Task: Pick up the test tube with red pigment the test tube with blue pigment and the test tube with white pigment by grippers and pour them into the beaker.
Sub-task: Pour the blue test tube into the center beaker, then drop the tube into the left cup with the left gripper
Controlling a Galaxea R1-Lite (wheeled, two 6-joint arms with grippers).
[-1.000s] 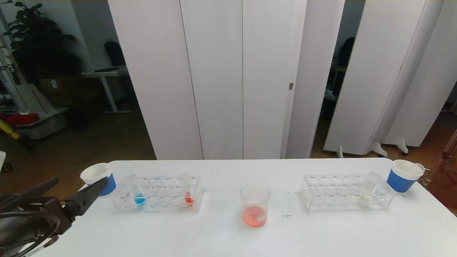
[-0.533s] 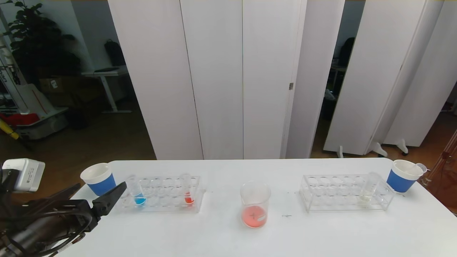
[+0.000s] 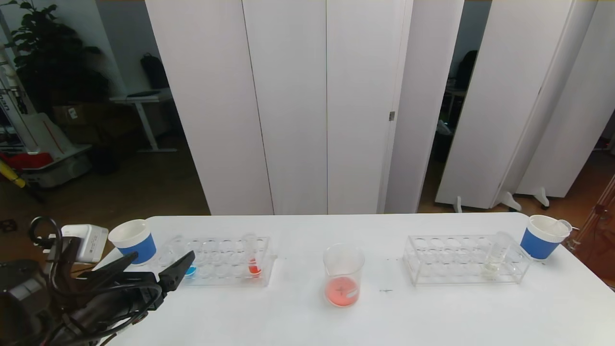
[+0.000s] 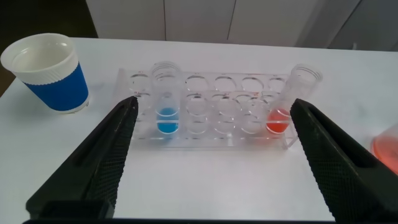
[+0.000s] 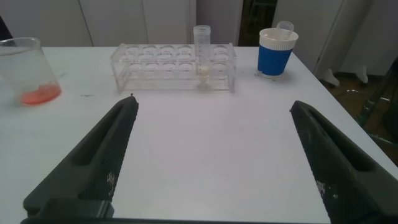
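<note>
At the left end of the table point(image 3: 298, 322), near its front edge, your left gripper point(image 3: 156, 270) hangs with its jaws spread wide and nothing between them, pointed at the left-hand rack point(image 3: 216, 262). The test tube with blue pigment point(image 4: 166, 96) stands upright in a hole at that rack's left end, and from the wrist camera it sits just inside the line of one finger rather than centred in the gap. A tube with orange-red liquid point(image 4: 292, 99) stands at the rack's right end, and a blue-and-white paper cup point(image 3: 133, 241) sits beside the rack at the table's left edge.

The beaker point(image 3: 342, 274) stands mid-table between the 2 racks and already holds reddish-pink liquid, but you can't judge the red pour as done from that; the blue tube looks to be the step in hand. The test tube with white pigment point(image 3: 497, 253) waits upright in the right-hand rack point(image 3: 463, 262), near the table's right end.

Your right gripper point(image 5: 214, 162) is also wide and empty; it shows only from its own wrist camera, low over the table facing that rack.

Next, you need to centre the blue tube between the left fingers, reach its upper part above the rack, close gently, then lift it straight up before carrying it to the beaker.
</note>
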